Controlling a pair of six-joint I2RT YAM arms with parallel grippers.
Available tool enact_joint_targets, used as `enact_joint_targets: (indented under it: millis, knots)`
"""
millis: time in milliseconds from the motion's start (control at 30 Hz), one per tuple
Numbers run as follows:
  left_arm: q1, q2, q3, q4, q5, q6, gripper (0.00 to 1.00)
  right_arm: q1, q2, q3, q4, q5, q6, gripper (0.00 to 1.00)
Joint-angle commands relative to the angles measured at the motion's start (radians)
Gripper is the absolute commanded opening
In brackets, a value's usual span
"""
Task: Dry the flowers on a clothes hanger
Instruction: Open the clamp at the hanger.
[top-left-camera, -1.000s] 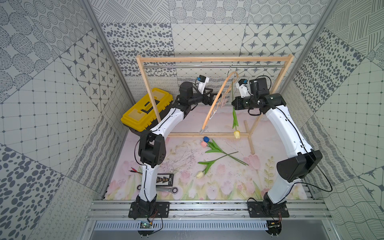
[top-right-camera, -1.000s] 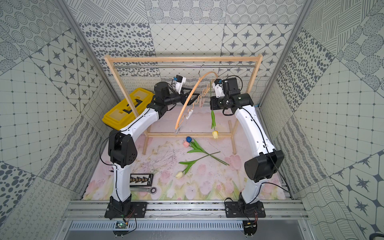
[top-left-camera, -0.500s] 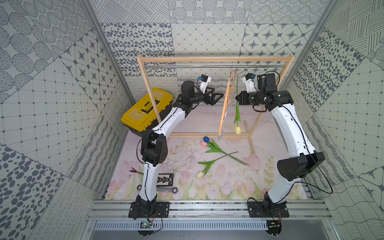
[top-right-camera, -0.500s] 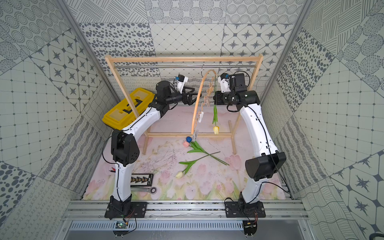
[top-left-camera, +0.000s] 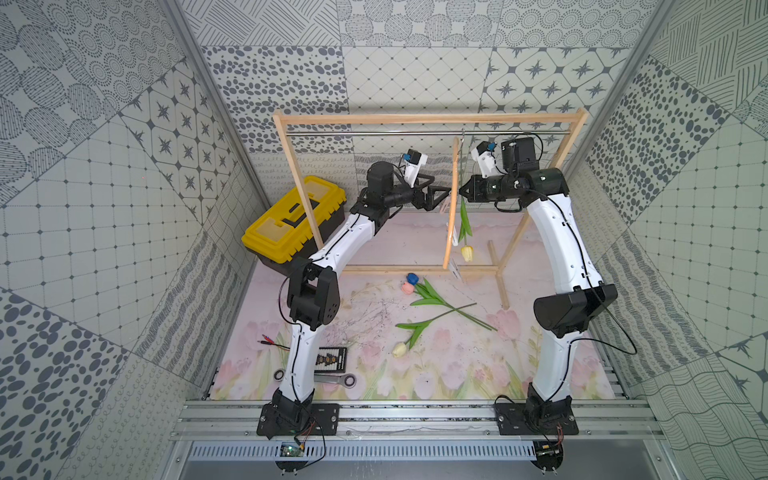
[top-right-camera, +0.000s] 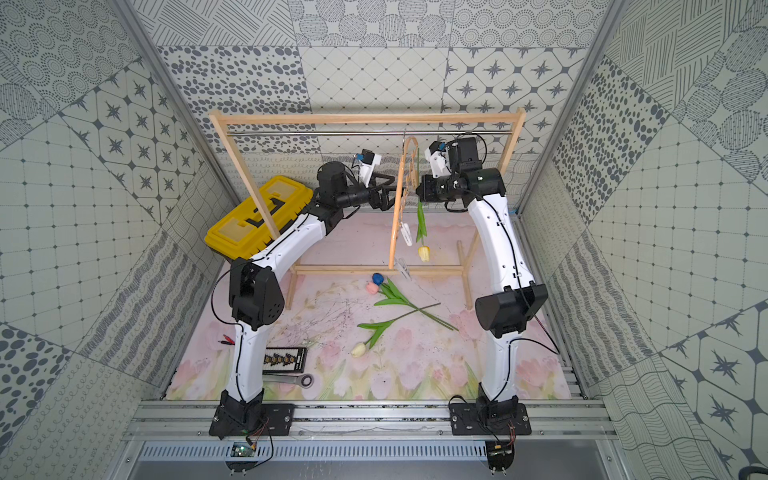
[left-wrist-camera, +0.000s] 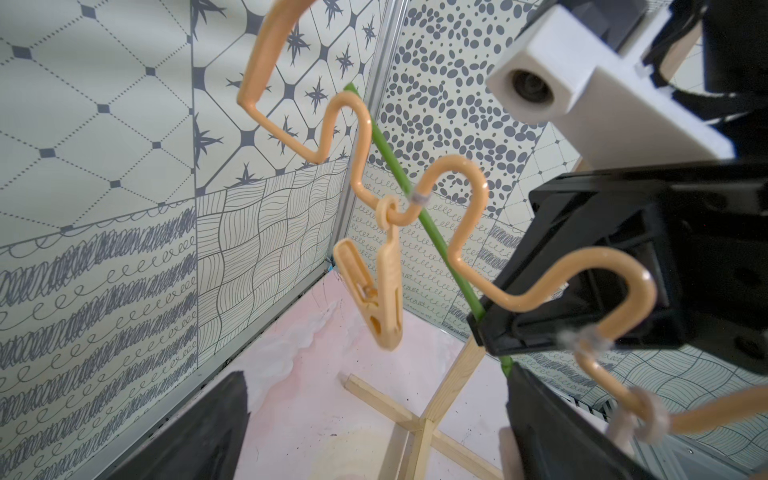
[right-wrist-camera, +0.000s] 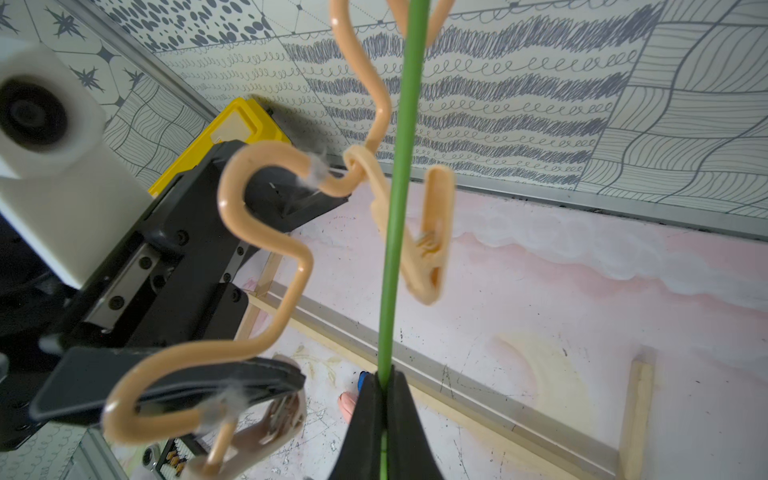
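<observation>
The right end effector (top-left-camera: 462, 194) is pressed together on the green stem of a yellow artificial tulip (top-left-camera: 464, 222), so the flower hangs head down beside a light wooden arched clothes hanger (top-left-camera: 451, 224). The hanger is hooked on the steel rod (top-left-camera: 374, 133) of a big rectangular wooden frame (top-left-camera: 415, 119) and shows nearly edge-on in both top views. Across the hanger, the left end effector (top-left-camera: 444, 193) stands spread wide, level with its partner, with the hanger's wavy lower bar (left-wrist-camera: 457, 161) between the two; whether it touches the bar cannot be told. In the right wrist view the stem runs up from the closed fingertips (right-wrist-camera: 370, 399) past the wavy bar and crosses in front of a small peach clothespin (right-wrist-camera: 430, 249) dangling from it. Three more flowers lie on the pink flower-printed mat (top-left-camera: 457, 374) covering the desk, well below both end effectors. A blue-headed tulip (top-left-camera: 412, 277) and a pink-headed tulip (top-left-camera: 407, 287) lie with heads touching near the frame's foot rail. A cream-white tulip (top-left-camera: 400, 349) lies nearer the arm bases, its stem crossing theirs. A yellow plastic toolbox (top-left-camera: 291, 224) sits at the back on the left arm's side.
</observation>
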Motion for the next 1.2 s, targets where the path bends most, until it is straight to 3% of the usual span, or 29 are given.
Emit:
enact_joint_targets:
  millis: [0,500,733,1167]
  knots:
    - [-0.003,-0.003,0.005,0.023,-0.023,0.050,1.00,0.028,0.006,0.025,0.001,-0.044,-0.026,0.00]
    - [0.001,-0.006,0.020,0.050,-0.024,0.015,0.99,0.065,0.001,0.023,-0.008,-0.072,-0.052,0.00]
    - [0.010,0.012,0.046,0.072,-0.012,-0.026,0.95,0.073,-0.014,0.009,-0.008,-0.095,-0.059,0.00]
    - [0.013,0.013,0.051,0.096,-0.026,-0.059,0.51,0.093,-0.022,0.009,-0.015,-0.087,-0.066,0.00]
